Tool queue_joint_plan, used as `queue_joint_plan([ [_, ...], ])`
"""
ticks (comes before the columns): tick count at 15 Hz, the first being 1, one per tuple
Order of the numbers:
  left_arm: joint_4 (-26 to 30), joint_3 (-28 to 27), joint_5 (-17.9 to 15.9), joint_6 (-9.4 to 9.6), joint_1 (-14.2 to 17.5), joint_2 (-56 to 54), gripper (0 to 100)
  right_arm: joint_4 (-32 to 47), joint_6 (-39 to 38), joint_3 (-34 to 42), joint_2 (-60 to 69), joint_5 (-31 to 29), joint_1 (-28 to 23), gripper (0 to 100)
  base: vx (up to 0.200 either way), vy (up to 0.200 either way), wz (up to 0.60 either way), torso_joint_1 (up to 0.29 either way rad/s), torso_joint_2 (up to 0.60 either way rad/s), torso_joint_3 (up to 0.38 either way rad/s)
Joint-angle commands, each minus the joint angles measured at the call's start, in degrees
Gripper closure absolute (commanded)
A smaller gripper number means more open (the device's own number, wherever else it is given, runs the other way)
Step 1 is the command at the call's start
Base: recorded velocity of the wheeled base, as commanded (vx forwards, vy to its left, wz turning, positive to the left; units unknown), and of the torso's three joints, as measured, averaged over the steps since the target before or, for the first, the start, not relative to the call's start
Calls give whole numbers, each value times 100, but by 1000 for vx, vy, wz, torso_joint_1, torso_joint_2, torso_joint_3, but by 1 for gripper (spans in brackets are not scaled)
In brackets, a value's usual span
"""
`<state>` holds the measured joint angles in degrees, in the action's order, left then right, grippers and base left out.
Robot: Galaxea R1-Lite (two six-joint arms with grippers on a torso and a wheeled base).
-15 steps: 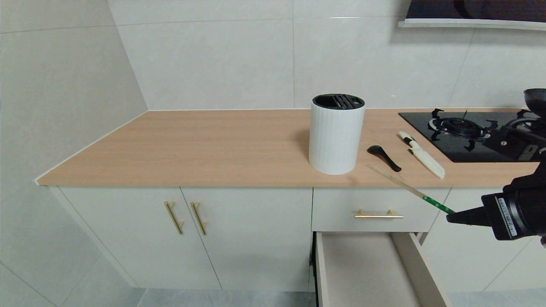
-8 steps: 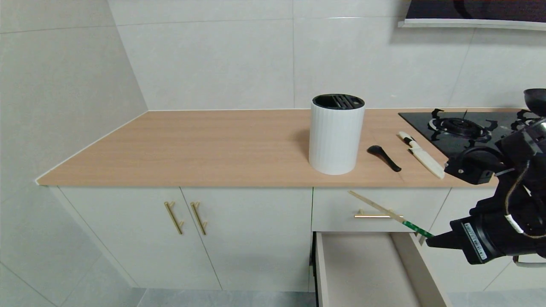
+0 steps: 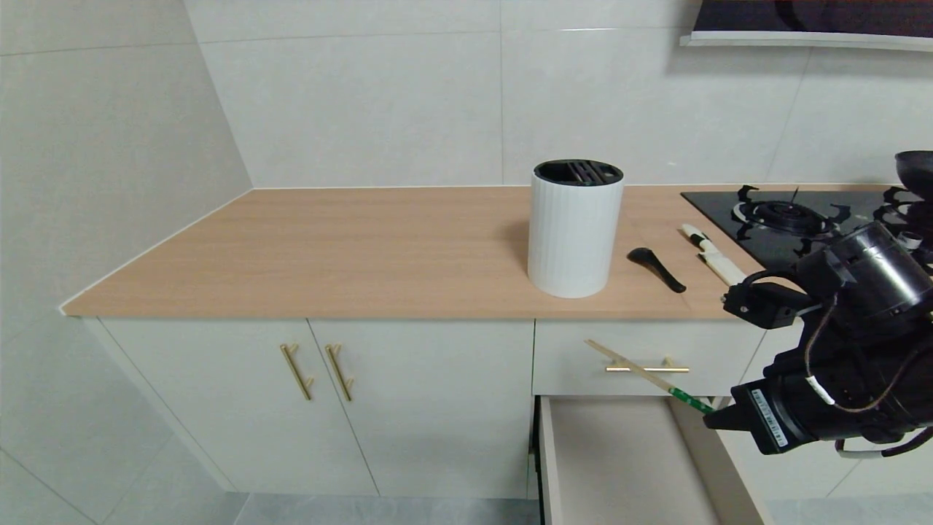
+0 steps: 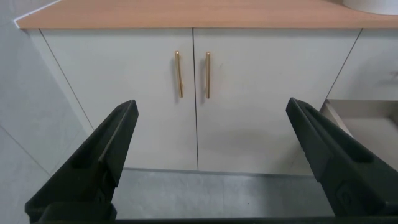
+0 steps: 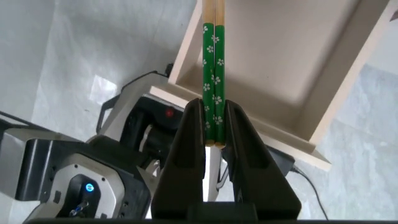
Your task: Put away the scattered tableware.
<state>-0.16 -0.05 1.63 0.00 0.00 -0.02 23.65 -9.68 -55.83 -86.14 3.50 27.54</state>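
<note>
My right gripper (image 3: 713, 417) is shut on a pair of wooden chopsticks (image 3: 641, 373) with green flowered ends (image 5: 213, 68), held over the right rim of the open drawer (image 3: 619, 467) below the counter. In the right wrist view the chopsticks point into the pale drawer (image 5: 298, 74). A black spoon (image 3: 656, 268) and a white knife (image 3: 711, 257) lie on the wooden counter (image 3: 364, 248) right of the white utensil holder (image 3: 574, 227). My left gripper (image 4: 211, 162) is open, low in front of the cabinet doors (image 4: 193, 93).
A black gas hob (image 3: 794, 219) sits at the counter's right end. The closed drawer above the open one has a gold handle (image 3: 645, 368). Two gold door handles (image 3: 317, 372) mark the cabinet on the left. Tiled wall stands behind the counter.
My right gripper has come down and leftward from counter-edge height with the chopsticks, from beside the counter front to over the open drawer. Spoon, knife and holder have stayed put.
</note>
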Motion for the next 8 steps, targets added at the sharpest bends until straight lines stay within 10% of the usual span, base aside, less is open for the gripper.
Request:
queue_joint_plan([
  [1,-2,5,4,0,0,2,0,-1,1,29,-114,10,-3,100,0,0,0,-124,300,178],
  [8,-2,5,4,0,0,2,0,-141,-16,37,-448,-130,-12,100,0,0,0,-185,466,270],
])
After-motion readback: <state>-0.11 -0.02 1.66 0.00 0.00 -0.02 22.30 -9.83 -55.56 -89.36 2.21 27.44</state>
